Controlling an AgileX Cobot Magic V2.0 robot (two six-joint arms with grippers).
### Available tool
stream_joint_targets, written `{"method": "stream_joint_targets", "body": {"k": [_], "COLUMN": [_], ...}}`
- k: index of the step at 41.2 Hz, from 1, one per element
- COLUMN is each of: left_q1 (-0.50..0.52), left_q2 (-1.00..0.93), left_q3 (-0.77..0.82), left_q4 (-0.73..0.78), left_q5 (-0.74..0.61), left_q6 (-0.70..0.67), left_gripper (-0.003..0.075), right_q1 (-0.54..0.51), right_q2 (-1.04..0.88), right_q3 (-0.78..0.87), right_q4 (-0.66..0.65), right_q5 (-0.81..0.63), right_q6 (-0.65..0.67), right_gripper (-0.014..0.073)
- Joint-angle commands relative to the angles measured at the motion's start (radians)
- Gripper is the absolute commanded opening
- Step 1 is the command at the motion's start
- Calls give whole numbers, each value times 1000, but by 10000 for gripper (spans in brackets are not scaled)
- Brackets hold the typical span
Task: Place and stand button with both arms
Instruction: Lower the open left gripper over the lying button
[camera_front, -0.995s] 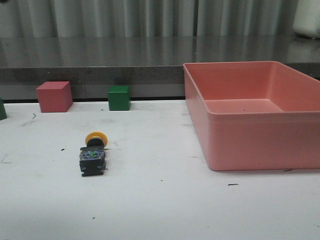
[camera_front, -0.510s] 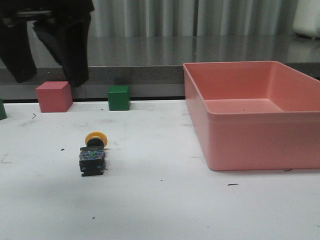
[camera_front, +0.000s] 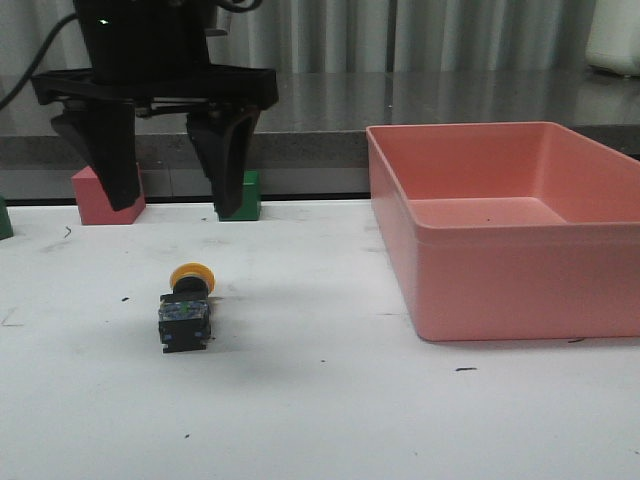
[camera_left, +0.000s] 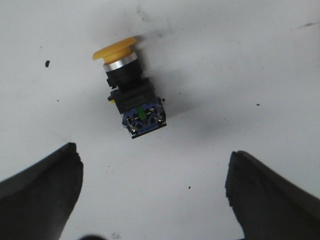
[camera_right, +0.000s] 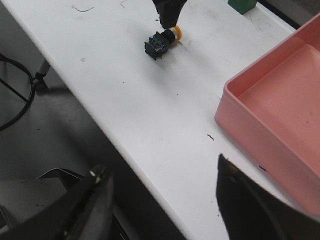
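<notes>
The button (camera_front: 186, 308) lies on its side on the white table (camera_front: 330, 400), yellow cap pointing away from me, blocky dark base with bluish parts toward me. It also shows in the left wrist view (camera_left: 129, 89) and, small, in the right wrist view (camera_right: 161, 41). My left gripper (camera_front: 172, 205) hangs open above and behind the button, not touching it; its two black fingers (camera_left: 40, 192) frame bare table in the left wrist view. My right gripper (camera_right: 162, 190) is open and empty over the table's near edge, out of the front view.
A large pink bin (camera_front: 510, 225) stands on the right half of the table. A red cube (camera_front: 108, 192) and a green cube (camera_front: 240, 195) sit at the back edge, partly behind the left fingers. The table's near edge and the floor (camera_right: 40, 115) show in the right wrist view.
The left gripper has come down and to the right into the front view, from the top left corner to above the button. The button has not moved.
</notes>
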Motion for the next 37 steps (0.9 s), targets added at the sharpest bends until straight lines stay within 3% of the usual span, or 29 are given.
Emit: {"method": "stream_joint_targets", "body": {"k": [1,18,37], "left_q1": [16,96,118], "left_q2": [-2,124,254], "left_q3": [-68,-133,-221], "left_q4": [-10,-67,-96], "left_q5": [18,21,31], "left_q6": [-36,-57,-81], "left_gripper": [567,566,566], "right_q1": [-5,-5,-5], "right_q2": [2,2,2], "right_q3": [-26,-26,-26], "right_q4": [-1,-1,-1], "right_q5": [-57,-57,-55], "right_q6": [-7,-7,-7], "right_gripper": [471,471,471]}}
